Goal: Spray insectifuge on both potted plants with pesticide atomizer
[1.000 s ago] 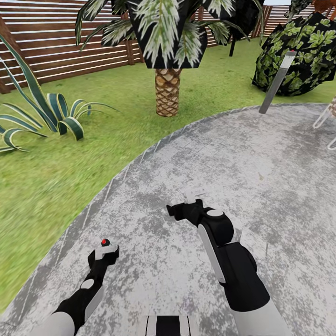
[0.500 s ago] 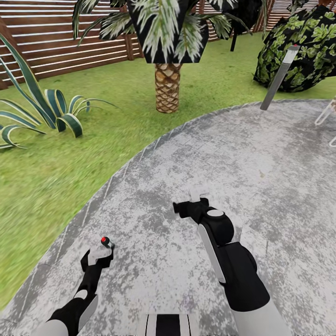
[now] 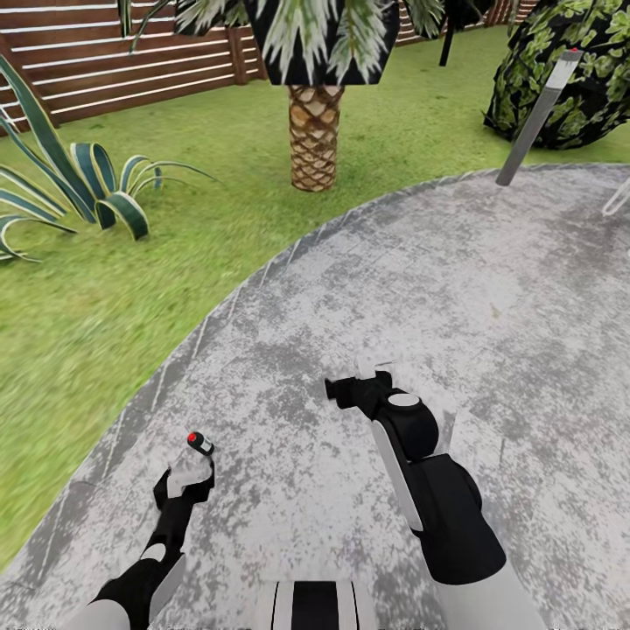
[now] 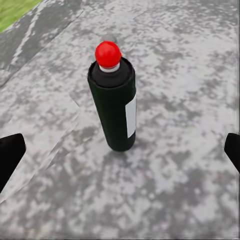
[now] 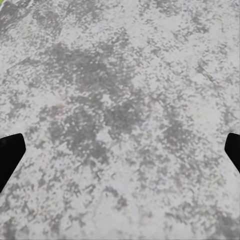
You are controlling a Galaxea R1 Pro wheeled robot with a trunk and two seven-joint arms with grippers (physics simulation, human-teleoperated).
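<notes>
Fingers of the left gripper (image 4: pixel 120 150) are spread wide apart, with the pesticide atomizer (image 4: pixel 115 102) standing upright between them, ungrasped, on the gravel patio (image 3: pixel 490 289). The right gripper (image 5: pixel 120 147) is likewise held open over bare gravel. Pickup and spraying are judged undone. A black body and red tip are seen.

surface: gravel patio (image 3: pixel 490 289) | bordered by lawn (image 3: pixel 105 289) | on it: bollard lamp (image 3: pixel 535 118), apparently at the patio's edge
</notes>
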